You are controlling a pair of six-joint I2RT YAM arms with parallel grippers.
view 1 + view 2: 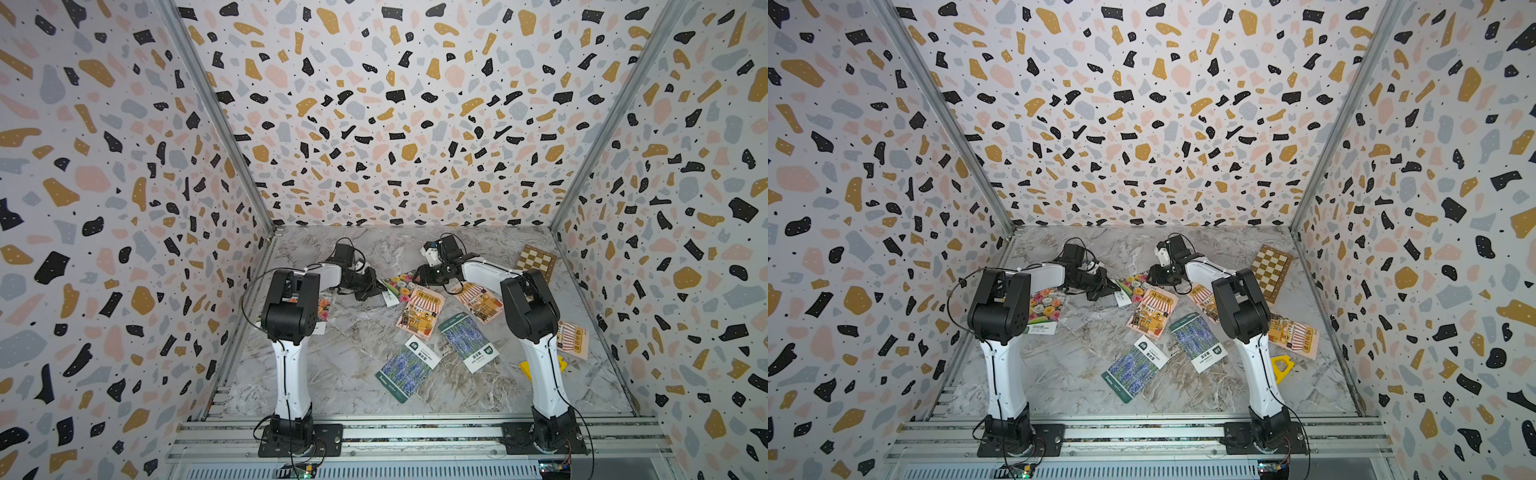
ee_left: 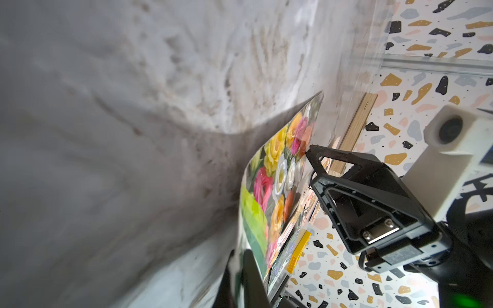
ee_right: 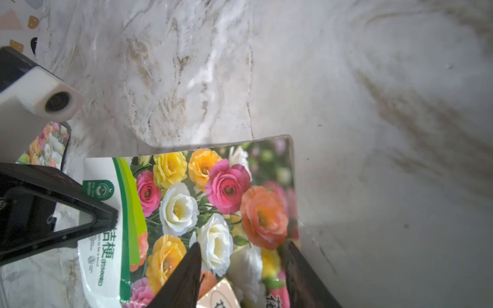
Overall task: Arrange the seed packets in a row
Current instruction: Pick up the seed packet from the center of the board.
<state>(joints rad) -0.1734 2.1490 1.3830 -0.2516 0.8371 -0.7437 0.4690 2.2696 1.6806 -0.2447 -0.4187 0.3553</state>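
- Left gripper (image 1: 376,291) was clenched on the white-label end of a flower packet (image 3: 213,192).
- In the left wrist view the packet bowed upward away from that grip. Part of it looked clear of the desk (image 1: 353,353).
- Right gripper (image 3: 241,244) sat at the packet's opposite end with its jaws apart, grasping nothing. One fingertip (image 2: 309,149) touched the printed face.
- An awning packet (image 1: 419,316) lay just beside the right gripper. Its corner appeared to overlap the held packet's far end.
- A second flower packet (image 1: 1044,307) lay behind the left gripper, under that arm.
- Two lavender packets (image 1: 405,368) (image 1: 467,340) lay well back toward the arm bases. No row was formed yet.
- Handling, judged: the packet is light, thin and floppy, and the glossy film is probably slippery. Held at one end, it will sag and swing.
- Best hold, judged: the short sealed edge, pinched deep.
- Risk, judged: dragging may pull the overlapping awning packet along. Lifting it clear looks safer.
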